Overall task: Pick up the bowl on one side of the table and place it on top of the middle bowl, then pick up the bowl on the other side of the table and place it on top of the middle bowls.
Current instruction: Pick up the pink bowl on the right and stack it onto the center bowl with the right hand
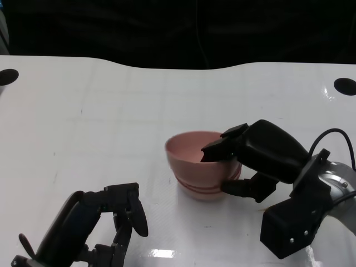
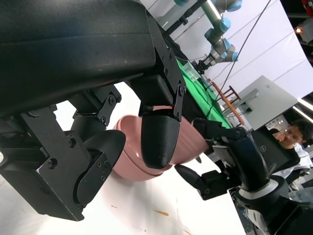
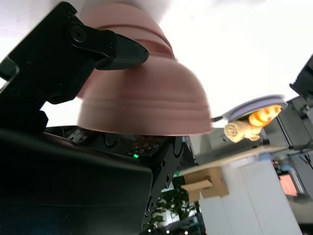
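A stack of pink bowls (image 1: 200,167) stands in the middle of the white table (image 1: 111,122); ridged rims show one below another at its base. My right hand (image 1: 253,158) grips the top bowl at its right side, with fingers (image 1: 222,146) hooked over the rim and the thumb against the outer wall. The right wrist view shows the pink stack (image 3: 146,98) close up with one finger (image 3: 115,49) pressed on its side. My left hand (image 1: 105,222) lies at the lower left, fingers apart and holding nothing, well clear of the stack. From the left wrist, the bowls (image 2: 188,147) and the right hand (image 2: 230,161) appear beyond my fingers (image 2: 157,139).
Two black round holes (image 1: 8,76) (image 1: 345,85) sit near the table's far corners. A dark edge runs along the back of the table. In the left wrist view a person (image 2: 293,134) sits beyond a green table (image 2: 200,90).
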Robot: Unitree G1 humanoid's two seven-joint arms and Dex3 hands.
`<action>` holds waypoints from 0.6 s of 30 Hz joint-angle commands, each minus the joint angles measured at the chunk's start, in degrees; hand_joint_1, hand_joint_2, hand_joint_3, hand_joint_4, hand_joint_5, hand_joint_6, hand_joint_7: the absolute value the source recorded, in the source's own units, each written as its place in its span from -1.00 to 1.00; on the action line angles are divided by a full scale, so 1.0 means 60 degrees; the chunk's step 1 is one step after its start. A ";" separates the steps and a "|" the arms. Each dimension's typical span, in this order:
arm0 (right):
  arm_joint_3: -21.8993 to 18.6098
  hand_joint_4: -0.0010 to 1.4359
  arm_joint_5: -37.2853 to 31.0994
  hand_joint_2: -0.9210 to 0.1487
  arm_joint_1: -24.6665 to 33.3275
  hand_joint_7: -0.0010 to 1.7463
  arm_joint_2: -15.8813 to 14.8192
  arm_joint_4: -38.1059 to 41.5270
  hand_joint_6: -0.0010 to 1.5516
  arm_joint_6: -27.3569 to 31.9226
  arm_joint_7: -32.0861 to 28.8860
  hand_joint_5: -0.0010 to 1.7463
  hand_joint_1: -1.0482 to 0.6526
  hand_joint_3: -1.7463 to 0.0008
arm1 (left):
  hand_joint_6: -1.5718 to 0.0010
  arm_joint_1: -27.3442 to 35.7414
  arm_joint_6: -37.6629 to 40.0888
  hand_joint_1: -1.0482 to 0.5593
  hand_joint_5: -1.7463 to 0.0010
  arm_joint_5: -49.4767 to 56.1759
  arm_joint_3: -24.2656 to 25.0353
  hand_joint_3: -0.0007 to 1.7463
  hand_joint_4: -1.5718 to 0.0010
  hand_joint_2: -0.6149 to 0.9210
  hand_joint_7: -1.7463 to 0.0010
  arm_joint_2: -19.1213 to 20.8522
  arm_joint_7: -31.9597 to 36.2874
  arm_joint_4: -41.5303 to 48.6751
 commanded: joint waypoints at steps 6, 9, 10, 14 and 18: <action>-0.0027 -0.44 -0.0529 -0.80 0.0063 -0.96 -0.0177 -0.0356 -0.13 0.0377 -0.0296 -0.24 -0.22 0.71 | -0.13 0.0044 -0.0020 0.44 -0.96 -0.0040 0.0051 0.94 -0.16 0.04 -0.69 0.0101 -0.0065 -0.0018; -0.0024 -0.57 -0.0611 -0.97 0.0101 -0.99 -0.0211 -0.0489 -0.25 0.0569 -0.0234 -0.29 -0.27 0.85 | -0.13 0.0048 -0.0043 0.44 -0.97 0.0000 0.0055 0.94 -0.16 0.03 -0.69 0.0093 -0.0036 -0.0025; -0.0018 -0.61 -0.0645 -0.99 0.0113 -1.00 -0.0229 -0.0548 -0.29 0.0647 -0.0194 -0.30 -0.29 0.87 | -0.14 0.0051 -0.0040 0.44 -0.97 0.0010 0.0057 0.94 -0.17 0.03 -0.69 0.0093 -0.0031 -0.0035; 0.0011 -0.68 -0.0776 -1.00 0.0146 -1.00 -0.0278 -0.0669 -0.34 0.0803 -0.0246 -0.32 -0.33 0.87 | -0.14 0.0044 -0.0074 0.45 -0.97 0.0000 0.0070 0.95 -0.17 0.02 -0.69 0.0094 -0.0024 -0.0023; 0.0032 -0.69 -0.0884 -1.00 0.0214 -0.99 -0.0324 -0.0876 -0.34 0.1068 -0.0184 -0.31 -0.34 0.86 | -0.14 0.0064 -0.0069 0.45 -0.97 0.0050 0.0087 0.95 -0.17 0.03 -0.69 0.0105 -0.0003 -0.0061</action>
